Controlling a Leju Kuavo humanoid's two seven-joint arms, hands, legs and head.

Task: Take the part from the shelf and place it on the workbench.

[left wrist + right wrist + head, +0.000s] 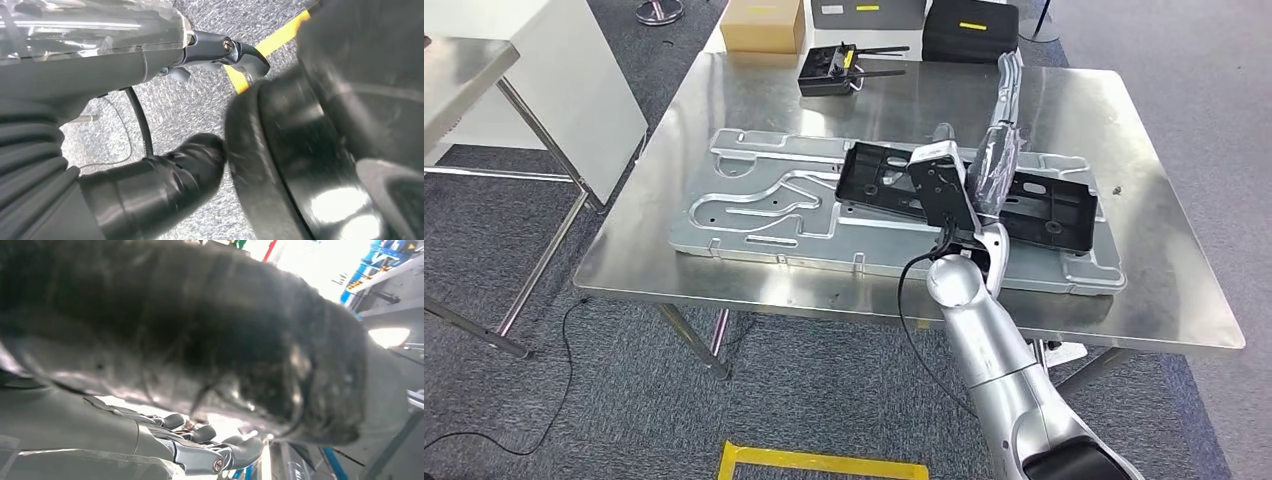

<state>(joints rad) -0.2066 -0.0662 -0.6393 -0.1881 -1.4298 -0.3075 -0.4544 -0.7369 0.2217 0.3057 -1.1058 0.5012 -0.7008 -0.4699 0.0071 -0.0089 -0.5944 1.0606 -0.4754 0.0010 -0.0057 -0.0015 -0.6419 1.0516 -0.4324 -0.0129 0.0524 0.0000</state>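
**Black part down on the surface, my right robot hand at its middle**

The steel surface [1124, 300] carried everything. On it lay a big stamped metal plate [754, 215], pale and ribbed, spanning most of the width. Across the plate's right half lay the black part [1054, 212], a long flat panel with holes and raised ribs, one end toward the centre of the plate and the other near its right edge. I judged it already delivered from the shelf, or very nearly so.

My right arm reached up over the near edge, and my right robot hand [996, 160] sat over the part's middle. Whether its fingers were clamped on the part or loose I could not tell: the head view hid them and the right wrist view was a dark blur. My left robot hand [220, 50] hung by my side over carpet, fingers curled, nothing in them.

The part looked like moulded plastic: light, stiff enough to hold shape, yet long enough to flex or tip if taken at one end. I judged a mid-length edge or rib the best hold. Its smooth face could slip on the metal.

Behind, a black controller [829, 70] stood near the far edge.
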